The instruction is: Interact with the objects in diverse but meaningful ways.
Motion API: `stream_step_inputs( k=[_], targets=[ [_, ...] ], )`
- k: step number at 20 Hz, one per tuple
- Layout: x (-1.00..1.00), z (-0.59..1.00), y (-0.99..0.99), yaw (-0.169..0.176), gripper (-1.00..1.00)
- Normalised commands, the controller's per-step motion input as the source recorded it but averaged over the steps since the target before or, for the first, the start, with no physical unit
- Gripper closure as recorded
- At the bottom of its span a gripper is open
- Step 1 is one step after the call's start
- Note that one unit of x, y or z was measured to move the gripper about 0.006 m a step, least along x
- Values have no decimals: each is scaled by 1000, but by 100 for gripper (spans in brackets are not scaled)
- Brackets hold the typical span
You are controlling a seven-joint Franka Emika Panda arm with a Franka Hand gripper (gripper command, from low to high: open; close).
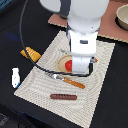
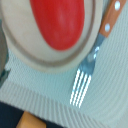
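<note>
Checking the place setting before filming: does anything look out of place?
Mostly tidy. The bread block and the bottle lie off the mat on the black table, and the sausage lies loose on the mat rather than on the plate.

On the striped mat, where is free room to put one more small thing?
Free: the mat on the exterior view's right of the fork and sausage, and its corner near the bottle. Crowded: around the plate with the tomato, under the arm.

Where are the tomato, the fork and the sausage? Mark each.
tomato (image 2: 59,22), wrist view, middle of its red skin
fork (image 2: 80,90), wrist view, on the metal tines
sausage (image 1: 63,96), exterior view, middle of its brown length
</note>
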Motion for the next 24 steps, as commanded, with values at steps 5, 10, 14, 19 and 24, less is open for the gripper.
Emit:
stream_step_inputs(
  k=[5,10,14,19,24],
  targets=[
    [-988,227,109,-8,-100],
    [-1000,90,183,0,-100],
    [-1000,14,206,0,-100],
    [-1000,-7,254,-6,-100],
    [-988,-67,233,-19,-100]
  ],
)
